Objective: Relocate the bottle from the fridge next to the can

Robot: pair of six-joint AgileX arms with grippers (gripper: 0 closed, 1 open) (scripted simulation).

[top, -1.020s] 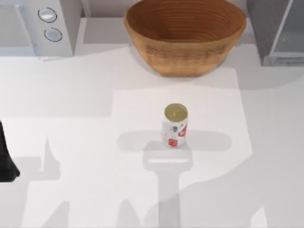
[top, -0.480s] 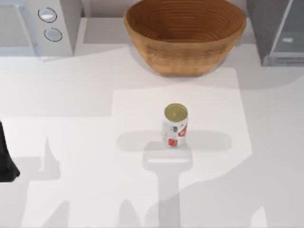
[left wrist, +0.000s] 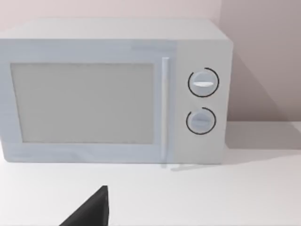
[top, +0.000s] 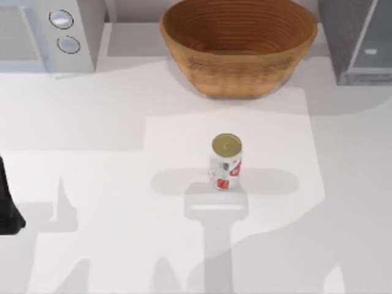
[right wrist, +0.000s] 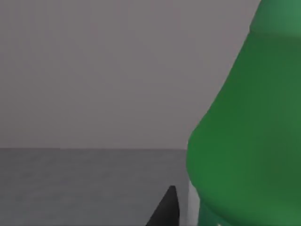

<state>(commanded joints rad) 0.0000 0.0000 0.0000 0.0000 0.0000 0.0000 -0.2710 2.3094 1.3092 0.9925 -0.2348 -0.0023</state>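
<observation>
In the top view, the can (top: pixel 226 162) stands upright near the middle of the white tabletop (top: pixel 110 184), with its gold top facing up and red marks on its side. A brown woven basket (top: pixel 239 46) sits at the far edge, in the middle, well apart from the can. A light-grey microwave (top: pixel 49 33) with 2 round knobs is at the far left corner. The grey fridge (top: pixel 358 40) is at the far right corner, and its pale door panel is seen at an angle. A dark part of the left arm (top: pixel 7 205) is at the left edge of the tabletop, well apart from the can.

In the left wrist view, the microwave (left wrist: pixel 113 92) stands on the tabletop (left wrist: pixel 211 197) with its door closed, and the 2 knobs are one above the other beside the door handle. A black tip of the left claw (left wrist: pixel 91 209) comes in at the picture edge; I cannot tell if this claw is open or closed.

In the right wrist view, the green bottle (right wrist: pixel 249 141) is very close to the camera, upright, with its shoulder getting narrower toward the top. It stands on a dark grey floor with a plain grey wall behind it. A black tip of the right claw (right wrist: pixel 165 209) shows just beside the bottle's lower part. I cannot tell if it touches the bottle, and I cannot tell if this claw is open or gripping.
</observation>
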